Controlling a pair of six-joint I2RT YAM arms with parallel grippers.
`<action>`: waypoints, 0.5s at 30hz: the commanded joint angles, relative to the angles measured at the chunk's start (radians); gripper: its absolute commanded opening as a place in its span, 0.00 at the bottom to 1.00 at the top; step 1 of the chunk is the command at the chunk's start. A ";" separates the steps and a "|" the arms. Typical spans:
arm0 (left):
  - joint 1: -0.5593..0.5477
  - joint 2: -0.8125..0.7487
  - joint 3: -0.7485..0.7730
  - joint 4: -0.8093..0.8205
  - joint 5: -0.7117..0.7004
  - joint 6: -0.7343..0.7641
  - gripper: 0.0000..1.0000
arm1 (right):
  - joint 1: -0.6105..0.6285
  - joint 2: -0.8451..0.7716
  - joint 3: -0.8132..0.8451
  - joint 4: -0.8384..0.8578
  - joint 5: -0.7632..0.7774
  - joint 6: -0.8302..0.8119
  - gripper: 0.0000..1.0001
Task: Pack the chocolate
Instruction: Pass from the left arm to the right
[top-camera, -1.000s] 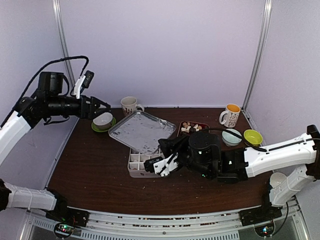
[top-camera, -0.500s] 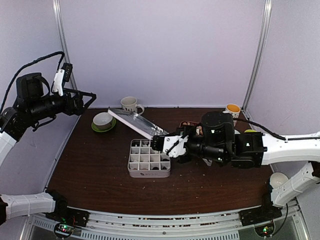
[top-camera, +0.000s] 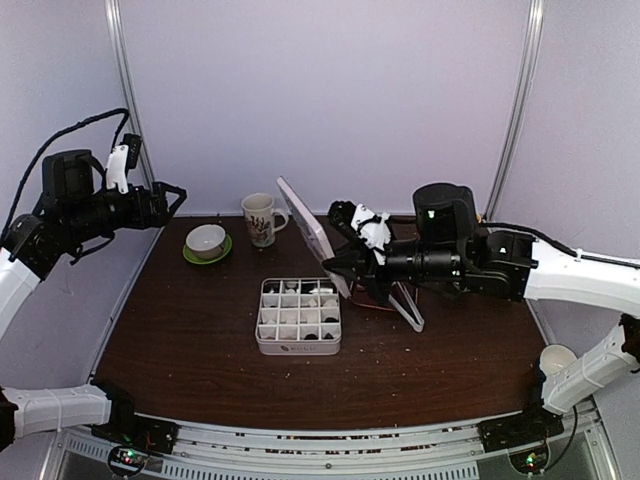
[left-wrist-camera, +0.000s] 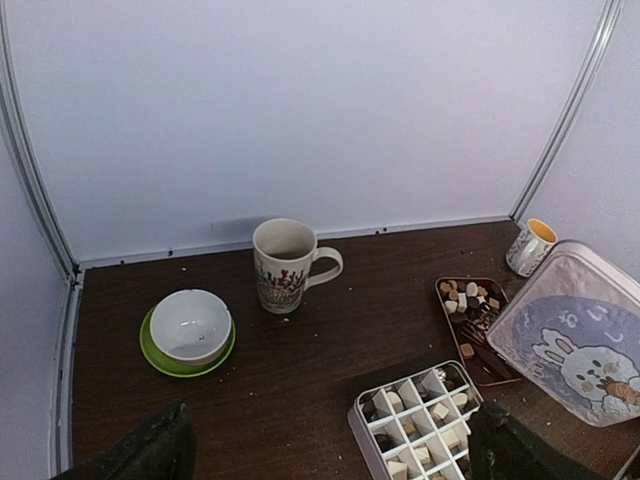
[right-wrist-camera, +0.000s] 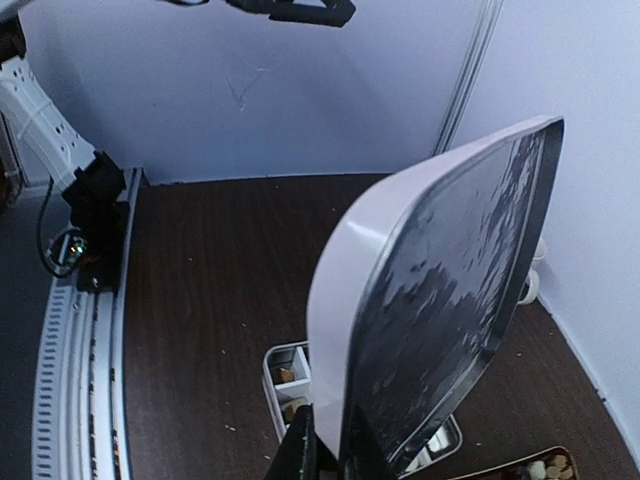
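**Top external view.** The left gripper (top-camera: 175, 197) hangs high over the left edge of the table (top-camera: 180, 340), its jaws spread wide with nothing between them. The right gripper (top-camera: 342, 272) is clamped on the lower edge of a pale lid (top-camera: 303, 222), which stands nearly upright just behind the divided box (top-camera: 298, 316). The box holds chocolate (top-camera: 303, 338): dark pieces in the near row and pale ones in the far row. A patterned mug (top-camera: 259, 216) stands at the back, and to its left is a white bowl (top-camera: 206, 240) on a green saucer (top-camera: 190, 255). White tongs (top-camera: 410, 306) lie under the right arm.

**Left wrist view.** The left gripper's dark fingers (left-wrist-camera: 150, 452) sit far apart at the bottom corners. The bowl (left-wrist-camera: 190, 325) is empty, and the mug (left-wrist-camera: 285, 262) stands behind it. A dark tray (left-wrist-camera: 490, 372) holds loose chocolate (left-wrist-camera: 468, 298) in brown, tan and cream. Tan, cream and dark pieces lie in the box (left-wrist-camera: 362, 432) compartments that are in view. The lid (left-wrist-camera: 580, 340) shows a rabbit picture. A second mug (left-wrist-camera: 530, 246) with an orange inside stands far right.

**Right wrist view.** The lid (right-wrist-camera: 440, 300) takes up the middle right of the frame with its glossy inner side facing the camera, pinched at its bottom edge. Part of the box (right-wrist-camera: 285, 372) shows below it.
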 joint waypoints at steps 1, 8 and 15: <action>0.013 0.001 -0.024 -0.012 -0.047 -0.042 0.98 | -0.057 0.027 0.075 0.108 -0.226 0.304 0.00; 0.018 0.048 -0.048 -0.018 0.025 -0.057 0.98 | -0.192 0.208 0.198 0.194 -0.570 0.784 0.00; 0.019 0.092 -0.083 -0.015 0.084 -0.046 0.98 | -0.212 0.342 0.175 0.525 -0.735 1.080 0.00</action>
